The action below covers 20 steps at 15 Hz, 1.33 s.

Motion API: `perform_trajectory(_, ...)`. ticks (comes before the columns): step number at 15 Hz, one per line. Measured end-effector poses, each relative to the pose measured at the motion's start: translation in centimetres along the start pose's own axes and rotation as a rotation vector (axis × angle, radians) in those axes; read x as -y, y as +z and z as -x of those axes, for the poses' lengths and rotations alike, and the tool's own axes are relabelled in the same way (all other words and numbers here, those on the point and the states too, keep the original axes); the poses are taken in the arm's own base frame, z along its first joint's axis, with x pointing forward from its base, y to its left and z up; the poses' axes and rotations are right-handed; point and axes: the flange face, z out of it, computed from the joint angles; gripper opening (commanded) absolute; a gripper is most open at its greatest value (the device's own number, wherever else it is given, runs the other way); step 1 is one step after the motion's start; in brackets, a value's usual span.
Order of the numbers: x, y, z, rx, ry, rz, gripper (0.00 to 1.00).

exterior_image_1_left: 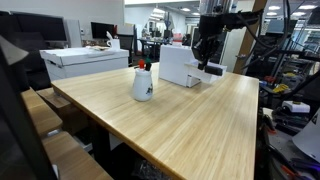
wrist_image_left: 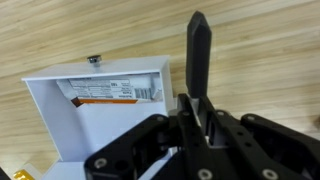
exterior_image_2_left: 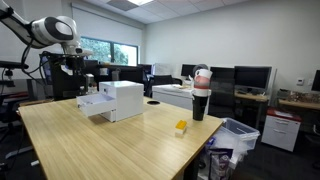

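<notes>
My gripper point(wrist_image_left: 197, 50) hangs above the wooden table point(wrist_image_left: 90, 30), just beside an open white box point(wrist_image_left: 50, 120). Its two fingers are nearly closed, with a thin dark object held between them. The box holds a printed package point(wrist_image_left: 100, 92) lying flat inside. In both exterior views the gripper point(exterior_image_1_left: 207, 58) point(exterior_image_2_left: 76, 68) is beside the white box point(exterior_image_1_left: 178, 66) point(exterior_image_2_left: 120, 100), not touching it.
A white and red jug-like container point(exterior_image_1_left: 143, 83) point(exterior_image_2_left: 201, 95) stands on the table point(exterior_image_1_left: 190, 120). A small yellow object point(exterior_image_2_left: 181, 127) lies near the table edge. Another white box point(exterior_image_1_left: 85, 60), chairs, monitors and office desks surround the table.
</notes>
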Motion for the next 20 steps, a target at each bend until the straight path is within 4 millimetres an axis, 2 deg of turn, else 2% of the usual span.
perform_trajectory(6, 1.7, 2.0, 0.7, -0.075, -0.096, -0.051, 0.07)
perform_trajectory(11, 2.4, 4.0, -0.2, -0.122, -0.076, -0.153, 0.06)
perform_trajectory(12, 2.4, 4.2, -0.3, -0.121, -0.072, -0.159, 0.38)
perform_trajectory(14, 2.6, 4.9, -0.4, -0.11, -0.069, -0.166, 0.43)
perform_trajectory(18, 2.9, 6.2, -0.1, -0.079, -0.098, -0.157, 0.66)
perform_trajectory(20, 3.2, 6.9, 0.1, -0.046, -0.116, -0.161, 0.82)
